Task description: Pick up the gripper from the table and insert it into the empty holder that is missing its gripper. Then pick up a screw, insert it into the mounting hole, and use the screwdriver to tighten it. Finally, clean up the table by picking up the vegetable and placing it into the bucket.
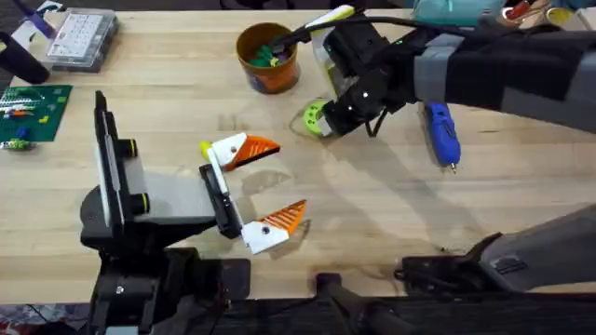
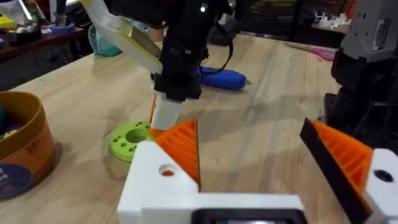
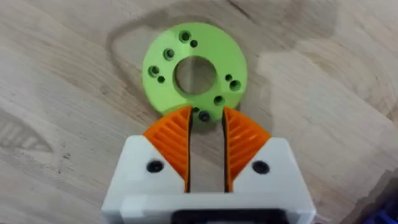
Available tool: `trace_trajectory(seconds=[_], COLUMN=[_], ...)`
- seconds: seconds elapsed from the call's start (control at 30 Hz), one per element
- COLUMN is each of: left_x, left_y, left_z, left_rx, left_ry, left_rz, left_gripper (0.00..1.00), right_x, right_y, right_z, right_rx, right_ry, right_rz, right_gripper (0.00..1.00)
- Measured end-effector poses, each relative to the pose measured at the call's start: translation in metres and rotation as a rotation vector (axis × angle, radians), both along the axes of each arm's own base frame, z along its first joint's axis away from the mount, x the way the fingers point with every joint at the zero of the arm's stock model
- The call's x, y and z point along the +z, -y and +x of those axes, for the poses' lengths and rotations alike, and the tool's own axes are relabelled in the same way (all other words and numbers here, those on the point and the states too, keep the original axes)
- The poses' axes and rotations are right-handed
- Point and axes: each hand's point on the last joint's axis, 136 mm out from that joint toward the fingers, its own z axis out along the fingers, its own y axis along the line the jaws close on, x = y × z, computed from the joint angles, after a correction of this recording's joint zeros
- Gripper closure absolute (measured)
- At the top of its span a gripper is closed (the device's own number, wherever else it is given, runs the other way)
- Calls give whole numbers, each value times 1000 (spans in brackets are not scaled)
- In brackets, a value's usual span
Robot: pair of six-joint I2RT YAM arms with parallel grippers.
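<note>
The overhead camera looked down and forward across the whole table (image 1: 372,214). The left wrist camera sat low, facing across it toward the lime-green ring (image 2: 132,139). The right wrist camera hung close, looking straight down onto that same ring (image 3: 194,74), at upper centre.

Lime-green ring (image 1: 314,117) mid-table; clear parts box (image 1: 82,39) far corner.

Left gripper (image 1: 250,191): two white plastic fingers with orange ribbed pads (image 1: 291,217), one dark screw hole in each white block, black body behind.
Left arm (image 1: 130,200): black links, grey plate, yellow-ringed knobs.
Right gripper (image 3: 206,118): same white blocks, orange ribbed pads (image 3: 174,140), one black screw each.
Right arm (image 1: 484,70): black and grey shells, loose black cable, small lit spot.
</note>
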Motion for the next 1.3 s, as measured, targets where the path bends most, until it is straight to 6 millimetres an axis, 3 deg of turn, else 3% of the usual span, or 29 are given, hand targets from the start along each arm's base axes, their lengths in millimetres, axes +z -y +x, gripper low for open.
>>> trace_trajectory(seconds=[0.57,0.8,0.97,1.3], left_x=[0,0,0,0], left_y=[0,0,0,0], left_z=[0,0,0,0], left_rx=[0,0,0,0], left_ry=[0,0,0,0], left_rz=[0,0,0,0], left_gripper=[14,14,14,15], right_x=[1,1,1,0], right_y=[-2,-2,-1,0], right_z=[3,2,2,0], right_rx=[1,1,4,4], right_ry=[13,9,8,2], right_rz=[9,6,4,0], right_gripper=[790,876,991,994])
